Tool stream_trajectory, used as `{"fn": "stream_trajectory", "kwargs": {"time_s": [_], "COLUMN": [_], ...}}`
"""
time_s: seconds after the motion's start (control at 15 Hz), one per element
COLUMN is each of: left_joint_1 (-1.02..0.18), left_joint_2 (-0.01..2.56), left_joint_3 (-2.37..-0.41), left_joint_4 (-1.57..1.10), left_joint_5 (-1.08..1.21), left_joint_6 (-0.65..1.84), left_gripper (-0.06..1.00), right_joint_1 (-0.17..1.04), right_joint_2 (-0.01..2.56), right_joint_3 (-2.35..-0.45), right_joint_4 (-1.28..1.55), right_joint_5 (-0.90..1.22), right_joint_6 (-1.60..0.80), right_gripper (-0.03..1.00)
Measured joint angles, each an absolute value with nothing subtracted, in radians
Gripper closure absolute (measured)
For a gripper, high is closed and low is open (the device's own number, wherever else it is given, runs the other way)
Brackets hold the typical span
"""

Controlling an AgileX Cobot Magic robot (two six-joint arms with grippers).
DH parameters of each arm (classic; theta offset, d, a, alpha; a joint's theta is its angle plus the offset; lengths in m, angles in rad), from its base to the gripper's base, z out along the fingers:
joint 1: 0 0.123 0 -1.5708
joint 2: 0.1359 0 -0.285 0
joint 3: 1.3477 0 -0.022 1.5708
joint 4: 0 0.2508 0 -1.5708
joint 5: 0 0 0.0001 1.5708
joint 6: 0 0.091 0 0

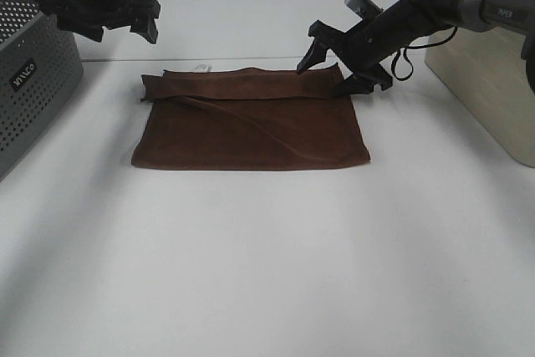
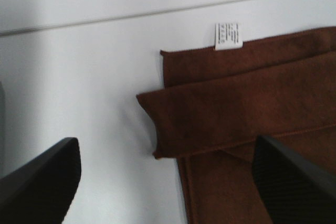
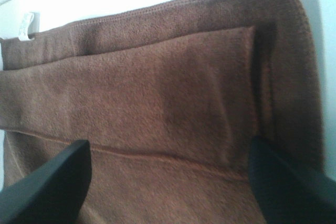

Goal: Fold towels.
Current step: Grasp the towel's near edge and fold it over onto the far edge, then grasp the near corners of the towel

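Note:
The dark reddish-brown towel (image 1: 251,127) lies flat on the white table (image 1: 267,273). Its far edge is folded over into a narrow band. A small white tag (image 1: 201,66) sticks out from the far edge, a little in from the left corner. My left gripper (image 1: 147,19) is open and empty, raised above and behind the towel's far left corner. The left wrist view shows the towel (image 2: 252,103) and tag (image 2: 228,36) below that gripper (image 2: 168,192). My right gripper (image 1: 336,73) is open, low over the towel's far right corner. In the right wrist view, the gripper (image 3: 168,187) straddles the folded band (image 3: 157,103).
A grey perforated basket (image 1: 33,81) stands at the left edge of the table. A beige box (image 1: 485,81) stands at the right. The table's far edge runs just behind the towel.

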State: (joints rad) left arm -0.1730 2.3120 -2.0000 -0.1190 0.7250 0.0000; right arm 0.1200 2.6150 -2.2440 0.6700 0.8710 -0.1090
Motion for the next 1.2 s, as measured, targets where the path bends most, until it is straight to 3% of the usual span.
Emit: {"fn": "stream_trajectory", "kwargs": {"time_s": [0.4,0.67,0.93,1.2], "left_joint_1": [-0.173,-0.173,-0.173,-0.174], "left_joint_2": [2.314,2.314,2.258,2.204], "left_joint_3": [-2.000,-1.964,-1.740,-1.592], "left_joint_4": [-0.164,-0.220,-0.232,-0.301], "left_joint_5": [0.913,1.002,0.964,0.869], "left_joint_6": [-0.010,-0.011,-0.032,-0.019], "left_gripper": [0.12,0.24,0.25,0.25], "right_joint_1": [0.118,0.118,0.118,0.118], "right_joint_2": [2.507,2.489,2.340,2.197], "right_joint_3": [-2.244,-2.213,-1.917,-1.593], "right_joint_4": [0.597,0.528,0.446,0.467], "right_joint_5": [1.130,1.206,1.190,0.979], "right_joint_6": [-0.108,-0.077,-0.079,-0.165], "right_gripper": [0.20,0.20,0.21,0.21]}}
